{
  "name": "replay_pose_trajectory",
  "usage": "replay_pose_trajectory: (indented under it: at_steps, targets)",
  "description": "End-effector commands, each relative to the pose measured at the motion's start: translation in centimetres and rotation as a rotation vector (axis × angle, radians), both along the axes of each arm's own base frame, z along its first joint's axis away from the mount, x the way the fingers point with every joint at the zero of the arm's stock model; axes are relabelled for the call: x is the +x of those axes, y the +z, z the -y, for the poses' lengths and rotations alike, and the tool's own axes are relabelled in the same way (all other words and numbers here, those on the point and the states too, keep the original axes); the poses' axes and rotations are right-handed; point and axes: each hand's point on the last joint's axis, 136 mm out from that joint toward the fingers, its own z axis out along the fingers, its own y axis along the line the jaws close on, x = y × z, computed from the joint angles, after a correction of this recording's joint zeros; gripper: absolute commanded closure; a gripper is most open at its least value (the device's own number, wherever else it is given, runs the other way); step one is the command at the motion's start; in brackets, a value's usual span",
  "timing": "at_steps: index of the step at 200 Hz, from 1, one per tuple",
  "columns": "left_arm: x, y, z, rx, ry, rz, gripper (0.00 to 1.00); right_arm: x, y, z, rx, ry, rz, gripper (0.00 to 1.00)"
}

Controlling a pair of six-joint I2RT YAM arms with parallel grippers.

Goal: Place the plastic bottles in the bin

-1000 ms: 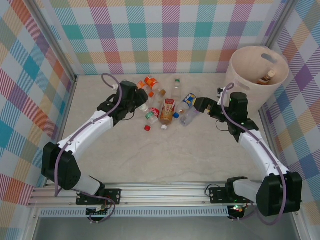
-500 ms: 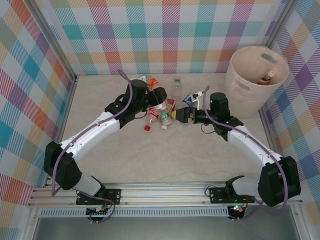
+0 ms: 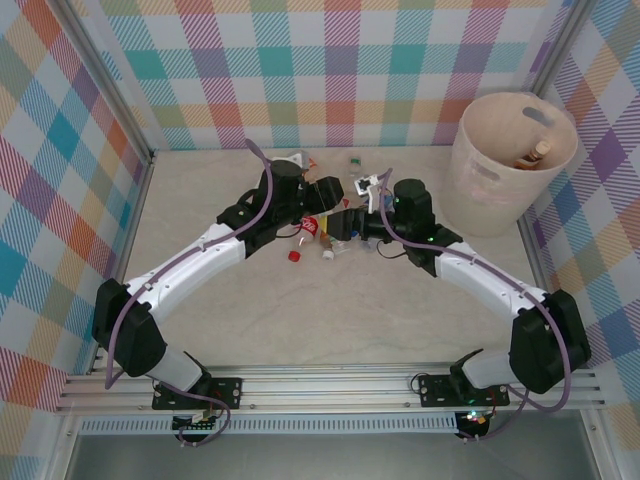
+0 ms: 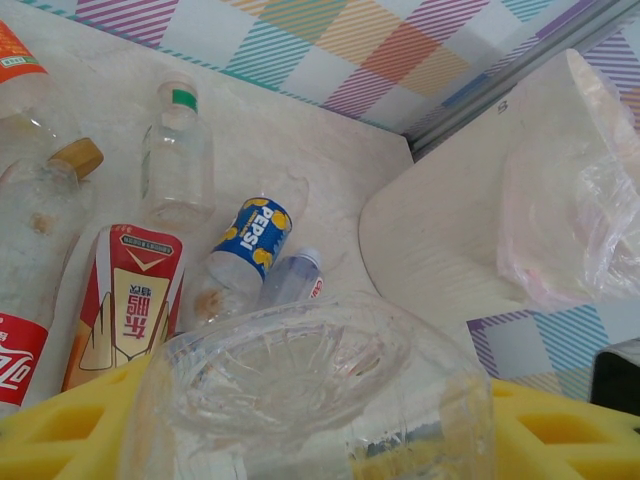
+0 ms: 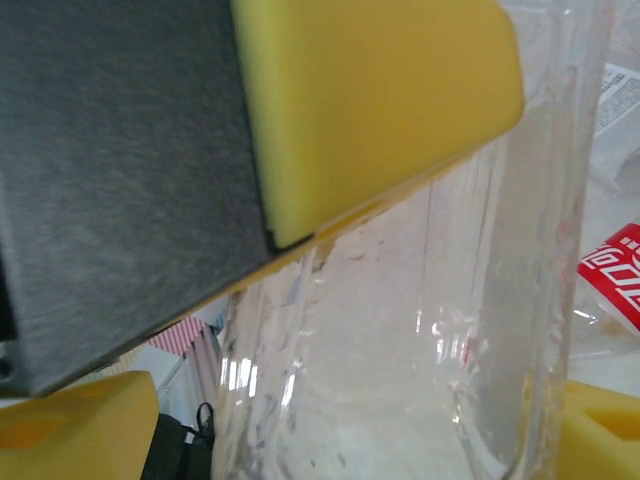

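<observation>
Mid-table, the left gripper [image 4: 310, 430] is clenched on a clear bottle [image 4: 300, 375]. Loose bottles [image 4: 178, 160] lie clustered around it on the table [image 3: 300, 320], a blue Pepsi bottle [image 4: 247, 240] among them. The right gripper [image 5: 330, 430] has its pads on either side of that same clear bottle; whether they grip cannot be told. At far right, the bin [image 3: 480, 178] holds a brown-capped bottle [image 3: 536, 153].

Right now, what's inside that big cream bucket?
Inside the bin, one bottle with a tan cap shows near the right side. Anything lying lower is hidden behind the near wall.
</observation>
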Motion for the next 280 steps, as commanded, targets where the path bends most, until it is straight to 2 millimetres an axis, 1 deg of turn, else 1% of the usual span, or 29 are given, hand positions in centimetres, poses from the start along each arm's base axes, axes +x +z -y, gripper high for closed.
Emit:
replay_pose_trajectory:
  at_steps: [1, 16, 44, 98, 126, 151, 165, 174, 207, 225, 238, 252, 264, 266, 280]
  targets:
    - [0.1, 2.2, 1.1, -0.06, -0.019, 0.038, 0.48, 1.2, 2.3, -0.4, 0.034, -0.047, 0.101, 0.22]
    - [0.0, 1.9, 1.1, -0.06, -0.02, 0.032, 0.48, 1.3, 2.3, -0.4, 0.033, -0.058, 0.109, 0.3]
    - [0.0, 1.8, 1.1, -0.06, -0.017, 0.028, 0.48, 1.4, 1.9, -0.1, 0.016, -0.072, 0.099, 0.41]
    - [0.0, 1.9, 1.1, -0.067, -0.014, 0.022, 0.47, 1.5, 0.8, 0.5, -0.031, -0.102, 0.087, 0.5]
    - [-0.1, 2.0, 1.2, -0.063, -0.024, 0.013, 0.31, 1.9, -0.1, 1.1, -0.088, -0.141, 0.083, 0.52]
    - [-0.3, 2.9, 1.1, -0.074, -0.031, 0.027, 0.12, 2.3, -0.8, 2.0, -0.142, -0.182, 0.088, 0.54]
    - [-0.4, 3.4, 0.7, -0.077, -0.028, 0.041, 0.01, 2.4, -1.4, 2.5, -0.175, -0.201, 0.086, 0.54]
    - [-0.3, 3.6, 0.3, -0.075, -0.022, 0.046, 0.0, 2.5, -1.6, 2.8, -0.194, -0.209, 0.082, 0.54]
    - [-0.3, 4.2, -2.0, -0.06, 0.037, 0.06, 0.0, 3.1, -2.7, 4.4, -0.277, -0.253, 0.054, 0.55]
    - [-0.4, 4.2, -3.9, -0.052, 0.114, 0.071, 0.0, 3.7, -3.3, 6.0, -0.334, -0.305, 0.04, 0.55]
    - [-0.5, 3.9, -5.3, -0.046, 0.172, 0.073, 0.0, 4.6, -3.6, 8.0, -0.384, -0.368, -0.001, 0.55]
    - [-0.6, 3.2, -7.0, -0.024, 0.247, 0.061, 0.0, 5.7, -3.4, 10.5, -0.438, -0.445, -0.024, 0.55]
    - [-0.5, 2.4, -8.6, 0.023, 0.316, 0.047, 0.0, 6.8, -2.8, 12.6, -0.467, -0.502, -0.035, 0.56]
    - [-0.7, 1.8, -9.0, 0.044, 0.324, 0.029, 0.0, 6.9, -2.7, 13.0, -0.47, -0.512, -0.037, 0.56]
    - [-0.8, 0.5, -11.4, 0.12, 0.414, -0.003, 0.0, 8.3, -1.0, 15.5, -0.474, -0.577, -0.025, 0.56]
